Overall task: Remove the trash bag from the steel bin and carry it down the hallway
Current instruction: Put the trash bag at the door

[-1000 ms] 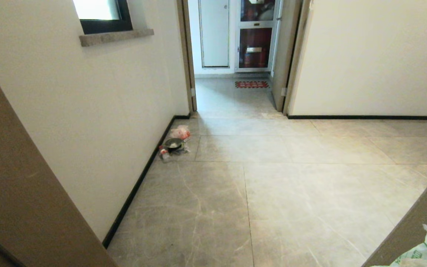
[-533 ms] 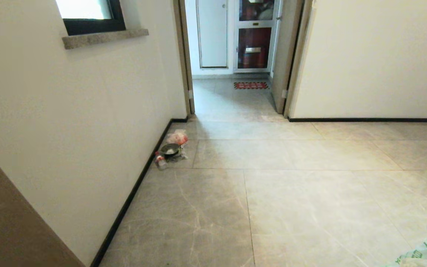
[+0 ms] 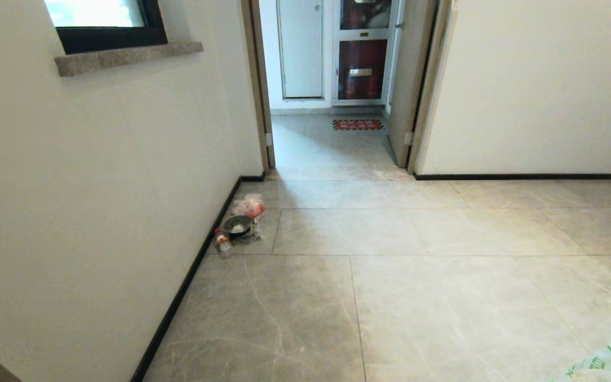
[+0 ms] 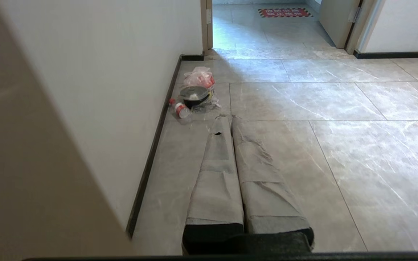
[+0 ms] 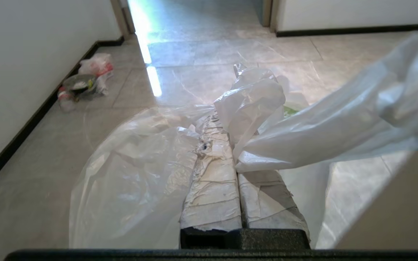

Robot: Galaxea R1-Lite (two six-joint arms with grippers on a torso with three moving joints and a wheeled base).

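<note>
Beside the left baseboard (image 3: pixel 189 276), a litter pile (image 3: pixel 239 225) flanks the hallway (image 3: pixel 390 276).

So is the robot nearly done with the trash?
The first part looks done: the trash bag is pinched in the shut right tool, with no bin in sight. Carrying is under way. The hallway floor and the doorway still lie ahead.

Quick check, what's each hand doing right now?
Left hand: closed, empty.
Right hand: closed on the trash bag.
</note>
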